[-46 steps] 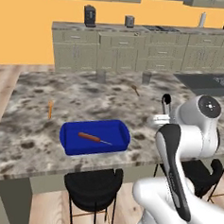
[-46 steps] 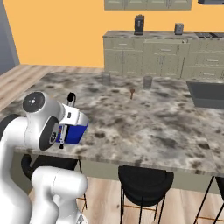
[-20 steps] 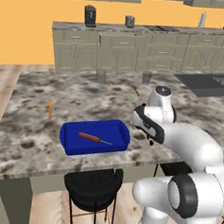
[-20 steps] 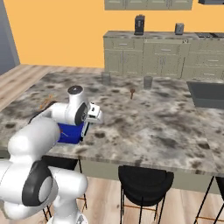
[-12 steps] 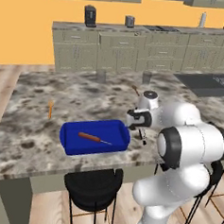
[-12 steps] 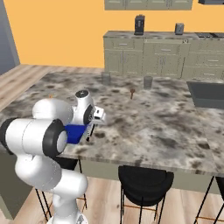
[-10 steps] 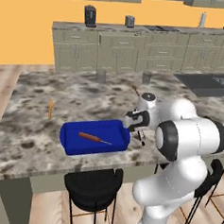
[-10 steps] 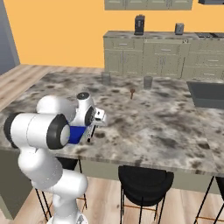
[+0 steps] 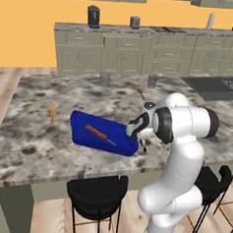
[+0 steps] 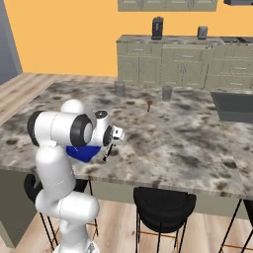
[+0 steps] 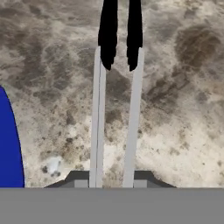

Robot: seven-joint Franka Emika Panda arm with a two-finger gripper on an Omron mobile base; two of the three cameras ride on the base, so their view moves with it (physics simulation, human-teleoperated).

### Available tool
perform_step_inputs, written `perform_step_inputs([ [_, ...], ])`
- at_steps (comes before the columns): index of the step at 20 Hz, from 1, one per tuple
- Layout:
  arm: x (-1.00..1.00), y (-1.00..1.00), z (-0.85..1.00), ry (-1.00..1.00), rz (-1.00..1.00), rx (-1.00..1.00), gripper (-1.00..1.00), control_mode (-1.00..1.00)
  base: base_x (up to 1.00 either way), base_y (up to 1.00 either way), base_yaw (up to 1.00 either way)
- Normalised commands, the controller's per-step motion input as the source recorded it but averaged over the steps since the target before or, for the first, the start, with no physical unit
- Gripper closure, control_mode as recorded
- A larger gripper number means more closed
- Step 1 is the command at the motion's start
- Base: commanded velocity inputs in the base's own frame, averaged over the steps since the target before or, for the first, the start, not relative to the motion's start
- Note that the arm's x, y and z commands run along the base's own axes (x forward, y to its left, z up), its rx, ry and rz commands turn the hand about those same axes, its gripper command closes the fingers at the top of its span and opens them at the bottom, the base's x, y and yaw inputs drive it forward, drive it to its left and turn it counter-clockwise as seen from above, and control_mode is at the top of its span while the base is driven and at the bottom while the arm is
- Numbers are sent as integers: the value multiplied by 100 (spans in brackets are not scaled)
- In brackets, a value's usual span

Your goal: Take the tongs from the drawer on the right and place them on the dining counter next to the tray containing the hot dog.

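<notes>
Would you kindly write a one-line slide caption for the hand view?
Pincer holding the tongs over the dining counter, blue tray at the edge.

A thin orange stick [image 9: 52,114] lies on the stone top, well away from the jaws. Two small grey cups [image 10: 120,88] [image 10: 167,93] sit far past them. Black stools [image 9: 96,196] [image 10: 162,202] wait low down, under the edge, below the jaws.

The tray [image 9: 103,135] sits on the dining counter [image 9: 32,147] with the hot dog [image 9: 96,133] in it. The tongs [image 11: 116,87] hang just right of the tray, in the gripper [image 11: 114,181].
</notes>
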Motion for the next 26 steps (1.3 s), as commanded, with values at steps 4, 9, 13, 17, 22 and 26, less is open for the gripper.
perform_step_inputs([
  [4,16,0,-30,0,0,0,100,-100,0,0,0],
  [9,-24,1,4,-3,5,0,100,-100,0,0,0],
  [13,-9,0,2,-6,5,0,-100,-100,0,0,0],
  [17,-18,3,17,-10,1,0,-100,-100,0,0,0],
  [22,-9,18,39,-13,0,0,-100,-100,0,0,0],
  [26,-13,20,56,-12,0,0,-100,-100,0,0,0],
])
